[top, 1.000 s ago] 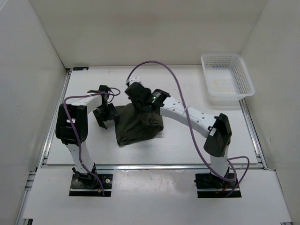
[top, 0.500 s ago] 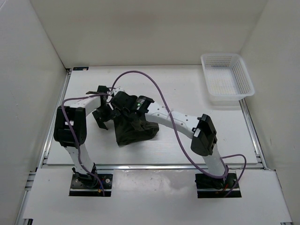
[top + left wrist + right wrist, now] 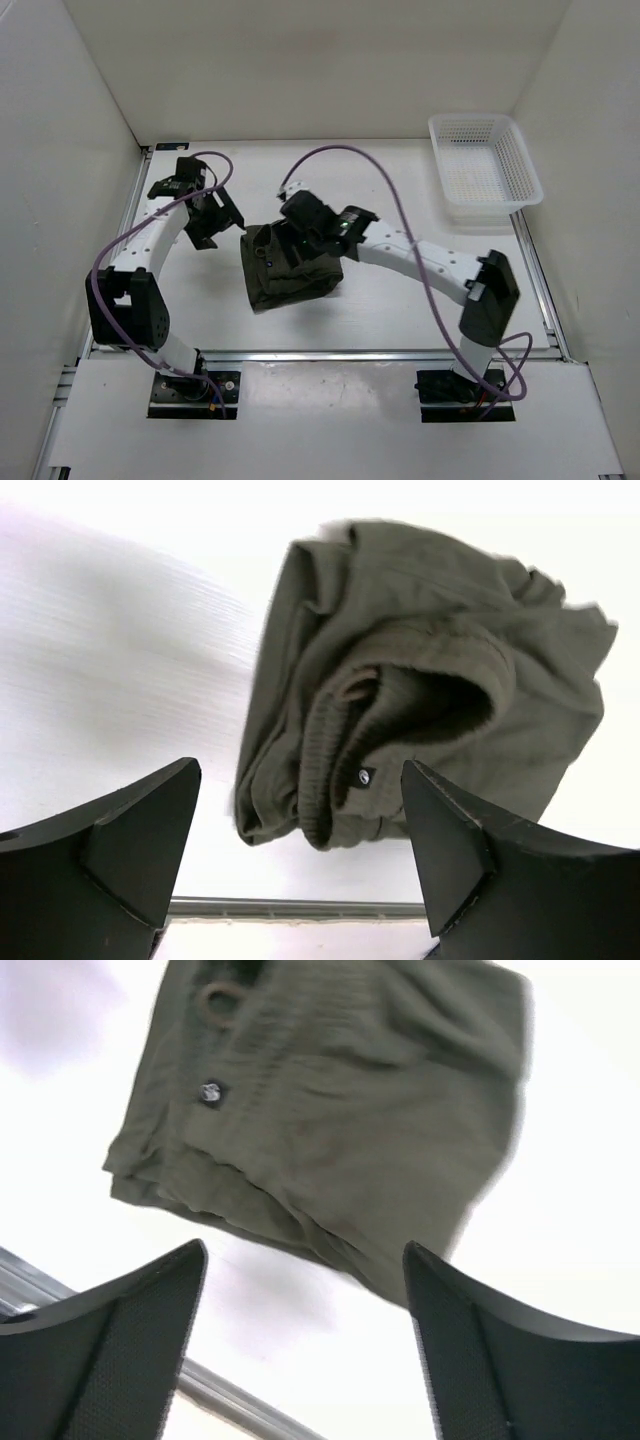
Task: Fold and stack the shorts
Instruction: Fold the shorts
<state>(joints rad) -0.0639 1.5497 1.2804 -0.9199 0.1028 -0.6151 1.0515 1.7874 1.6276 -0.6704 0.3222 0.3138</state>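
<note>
The shorts (image 3: 290, 282) lie as a folded dark olive bundle in the middle of the white table. My right gripper (image 3: 297, 243) hovers over their far edge, open and empty. In the right wrist view the shorts (image 3: 330, 1100) lie ahead of the gripper (image 3: 305, 1350), with a small eyelet showing and bare table between the fingers. My left gripper (image 3: 218, 218) stands open to the left of the bundle, apart from it. In the left wrist view the shorts (image 3: 420, 680) show their ribbed waistband rolled at the near side, beyond the gripper (image 3: 300, 865).
A white mesh basket (image 3: 485, 170) stands at the back right corner. A metal rail (image 3: 330, 353) runs along the table's near edge. White walls close in the left, back and right sides. Purple cables loop over both arms.
My right gripper opened, let go of the shorts and drew back a little to the right. The left arm lifted up from the table. The bundle stays where it lay.
</note>
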